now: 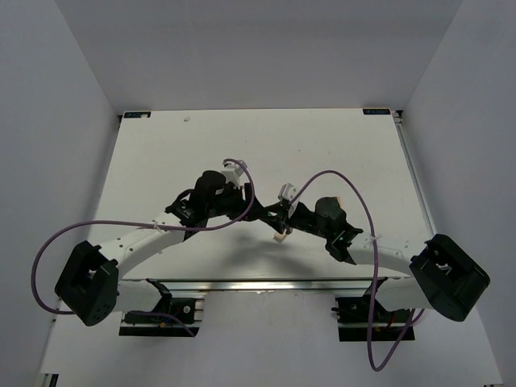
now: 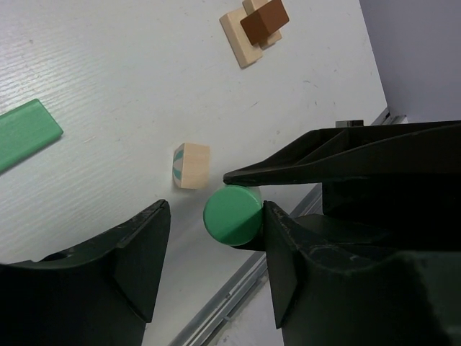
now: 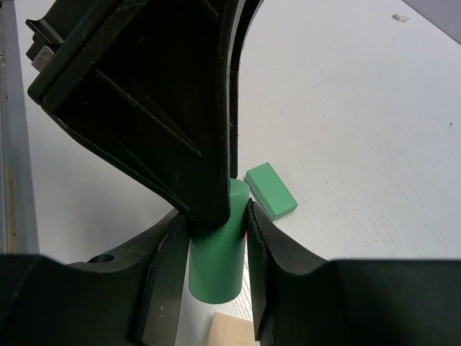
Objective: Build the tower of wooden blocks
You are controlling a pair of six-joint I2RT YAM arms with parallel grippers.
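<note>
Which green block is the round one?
The green cylinder pinched in the right gripper. The other green block is a flat rectangle lying on the table.

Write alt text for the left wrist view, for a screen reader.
A green cylinder, seen end-on, is pinched by the right hand reaching in from the right, inside the open left hand. On the white table beyond: a tan block with green markings, a flat green block, and a dark brown block stacked on tan blocks.

no readable text, no labels or numbers, no signs
</note>
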